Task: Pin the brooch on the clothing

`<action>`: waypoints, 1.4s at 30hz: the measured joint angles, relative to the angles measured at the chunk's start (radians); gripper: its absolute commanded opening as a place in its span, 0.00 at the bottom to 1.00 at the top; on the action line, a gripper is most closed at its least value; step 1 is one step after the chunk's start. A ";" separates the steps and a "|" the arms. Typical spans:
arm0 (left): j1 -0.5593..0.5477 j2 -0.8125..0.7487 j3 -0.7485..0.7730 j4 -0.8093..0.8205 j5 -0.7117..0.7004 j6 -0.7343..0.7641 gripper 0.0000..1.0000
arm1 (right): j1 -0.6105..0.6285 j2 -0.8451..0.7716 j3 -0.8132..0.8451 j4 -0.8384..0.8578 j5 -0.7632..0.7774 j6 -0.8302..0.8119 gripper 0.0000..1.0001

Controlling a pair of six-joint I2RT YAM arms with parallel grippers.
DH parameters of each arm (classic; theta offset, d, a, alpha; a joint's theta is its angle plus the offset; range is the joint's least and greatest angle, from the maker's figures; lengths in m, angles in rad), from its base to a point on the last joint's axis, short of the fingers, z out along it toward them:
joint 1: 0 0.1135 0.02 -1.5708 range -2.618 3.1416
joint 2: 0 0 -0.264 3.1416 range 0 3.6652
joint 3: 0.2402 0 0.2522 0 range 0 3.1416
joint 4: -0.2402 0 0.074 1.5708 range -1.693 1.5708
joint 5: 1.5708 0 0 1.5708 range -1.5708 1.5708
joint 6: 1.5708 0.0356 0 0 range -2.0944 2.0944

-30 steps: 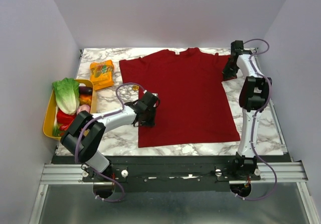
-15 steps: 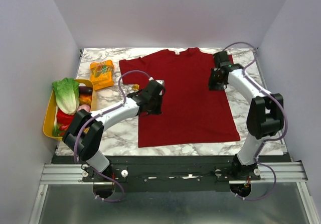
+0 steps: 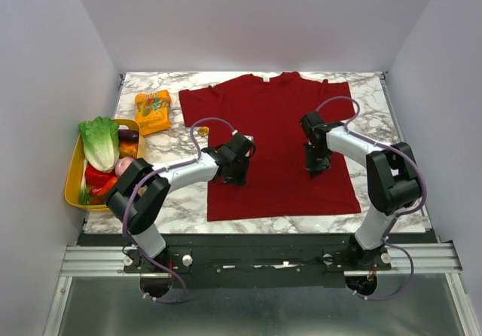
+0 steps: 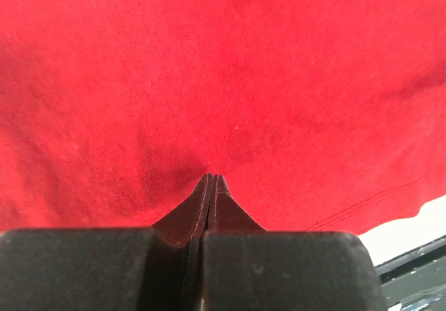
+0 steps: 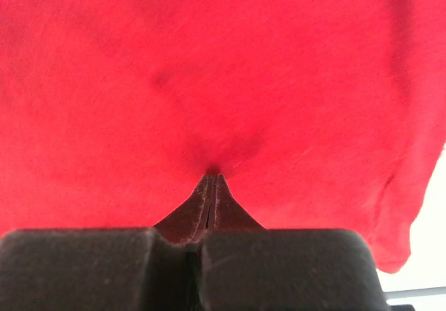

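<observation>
The dark red T-shirt (image 3: 279, 144) lies flat on the marble table, collar at the far side. The brooch (image 3: 203, 130), a tiny yellow-gold disc, lies on the marble just left of the shirt's left edge, held by neither gripper. My left gripper (image 3: 230, 176) is shut, its tips down on the shirt's lower left part. In the left wrist view the gripper (image 4: 211, 177) touches red fabric (image 4: 230, 81). My right gripper (image 3: 313, 168) is shut, tips on the shirt's right side. In the right wrist view the gripper (image 5: 212, 176) presses a small dimple into the fabric (image 5: 209, 67).
An orange snack packet (image 3: 153, 110) lies at the far left of the table. A yellow tray (image 3: 73, 172) holding lettuce and other vegetables stands at the left edge. The table's near edge runs just below the shirt's hem.
My right arm has swung from the far right sleeve inward and nearer, onto the shirt's right side. My left gripper has moved slightly right over the shirt's lower left. The brooch has not moved.
</observation>
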 measured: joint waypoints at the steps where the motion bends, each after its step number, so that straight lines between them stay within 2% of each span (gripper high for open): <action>1: -0.002 0.001 -0.006 0.001 0.000 -0.002 0.00 | 0.017 0.001 -0.005 -0.004 0.003 0.000 0.01; 5: -0.009 0.001 -0.039 0.005 0.000 -0.011 0.00 | 0.061 -0.013 -0.047 -0.008 0.009 0.003 0.01; 24: -0.065 -0.087 -0.158 0.031 0.001 -0.082 0.00 | 0.074 -0.185 -0.242 0.017 -0.058 0.020 0.01; 29: -0.079 -0.099 -0.163 0.023 0.002 -0.086 0.00 | 0.074 -0.189 -0.236 0.008 -0.058 0.020 0.01; 34: -0.082 -0.136 -0.148 -0.006 0.011 -0.068 0.00 | 0.074 -0.202 -0.156 -0.019 -0.052 0.019 0.02; 41: -0.010 -0.146 0.005 -0.034 -0.005 -0.011 0.00 | 0.075 -0.269 -0.038 0.035 -0.084 -0.007 0.07; 42: 0.010 -0.146 0.019 -0.033 -0.005 -0.006 0.04 | 0.075 -0.270 -0.034 0.047 -0.095 -0.013 0.07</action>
